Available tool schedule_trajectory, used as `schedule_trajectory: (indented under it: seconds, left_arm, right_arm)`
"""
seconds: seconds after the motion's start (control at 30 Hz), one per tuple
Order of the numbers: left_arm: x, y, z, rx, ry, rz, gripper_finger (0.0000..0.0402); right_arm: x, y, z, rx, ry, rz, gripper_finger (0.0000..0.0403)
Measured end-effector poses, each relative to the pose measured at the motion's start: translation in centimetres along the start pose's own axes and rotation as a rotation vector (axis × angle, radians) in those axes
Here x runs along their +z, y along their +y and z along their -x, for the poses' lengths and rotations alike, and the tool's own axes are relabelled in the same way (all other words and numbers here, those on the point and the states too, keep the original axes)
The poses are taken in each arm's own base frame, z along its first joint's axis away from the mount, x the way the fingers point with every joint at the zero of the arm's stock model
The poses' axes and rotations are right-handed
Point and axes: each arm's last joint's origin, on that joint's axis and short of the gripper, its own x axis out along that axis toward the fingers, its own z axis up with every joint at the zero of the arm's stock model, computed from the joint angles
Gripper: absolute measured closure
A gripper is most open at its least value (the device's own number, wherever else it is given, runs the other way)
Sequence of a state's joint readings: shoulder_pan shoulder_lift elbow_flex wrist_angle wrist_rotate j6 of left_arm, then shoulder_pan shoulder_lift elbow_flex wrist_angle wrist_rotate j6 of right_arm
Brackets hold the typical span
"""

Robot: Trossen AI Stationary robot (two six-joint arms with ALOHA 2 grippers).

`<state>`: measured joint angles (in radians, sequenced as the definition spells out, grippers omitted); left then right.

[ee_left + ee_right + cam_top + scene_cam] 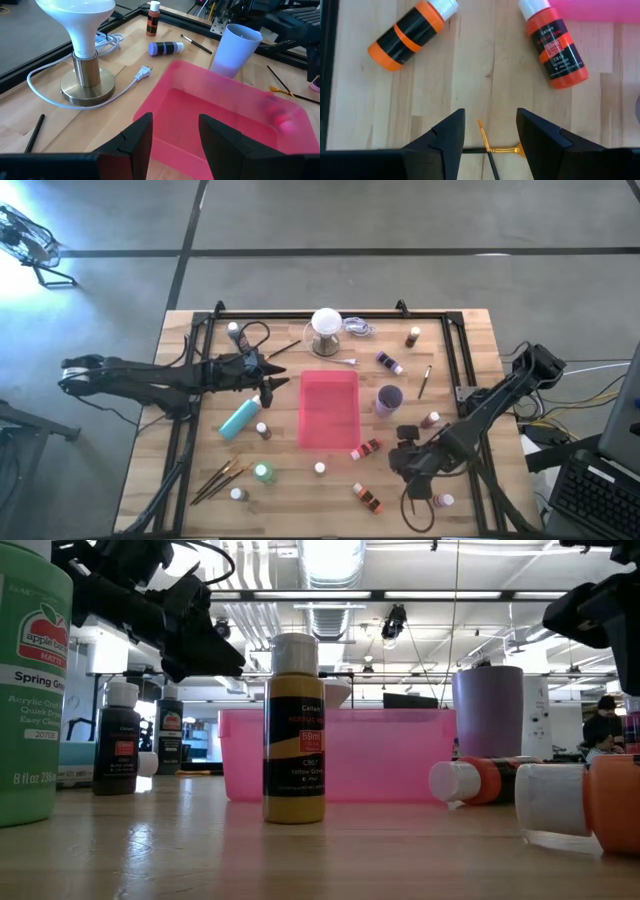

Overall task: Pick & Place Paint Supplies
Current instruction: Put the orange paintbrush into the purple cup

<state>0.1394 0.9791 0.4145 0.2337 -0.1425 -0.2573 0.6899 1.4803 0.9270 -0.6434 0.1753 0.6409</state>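
Note:
My left gripper (pixel 281 374) (pixel 175 125) is open and empty above the left edge of the flat pink tray (pixel 328 408) (pixel 215 115). A blurred pink thing (pixel 280 117) shows through the tray's wall. My right gripper (pixel 398 448) (pixel 490 120) is open and low over the table right of the tray. Its fingers stand on either side of two thin crossed brushes (pixel 489 149) with orange ferrules, lying on the wood. Two orange bottles (pixel 412 32) (pixel 555 47) lie just beyond them. A teal bottle (pixel 240 418), a green bottle (pixel 263 473) and more brushes (pixel 220 478) lie at the near left.
A white ball-topped lamp (pixel 325 330) (pixel 82 50) with its cord stands behind the tray. A purple cup (pixel 388 398) (pixel 235 50) stands by the tray's right side. Small bottles are scattered around, one yellow bottle (pixel 293 730) upright before the tray. A black frame (pixel 455 330) borders the table.

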Motion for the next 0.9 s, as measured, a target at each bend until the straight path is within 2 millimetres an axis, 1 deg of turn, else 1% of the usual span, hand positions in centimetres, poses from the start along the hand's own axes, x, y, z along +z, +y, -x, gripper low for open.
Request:
schedule_trajectory:
  seconds: [0.17, 0.47, 0.7, 0.9]
  left_arm:
    - [0.0, 0.0, 0.0, 0.0, 0.001, 0.0, 0.0236]
    - [0.0, 0.0, 0.0, 0.001, 0.002, 0.0, 0.0236]
    - [0.0, 0.0, 0.0, 0.001, 0.003, 0.0, 0.0236]
    - [-0.1, 0.0, 0.0, 0.001, 0.004, -0.001, 0.0236]
  right_arm:
    - [-0.5, -0.3, -0.5, -0.013, 0.008, -0.026, 0.0238]
    - [-1.9, -0.8, -2.7, 0.048, -0.044, -0.062, 0.0273]
    - [-2.9, -0.9, -3.3, 0.053, -0.026, -0.07, 0.0291]
    - [-3.8, -1.2, -4.2, 0.08, -0.053, -0.094, 0.0302]
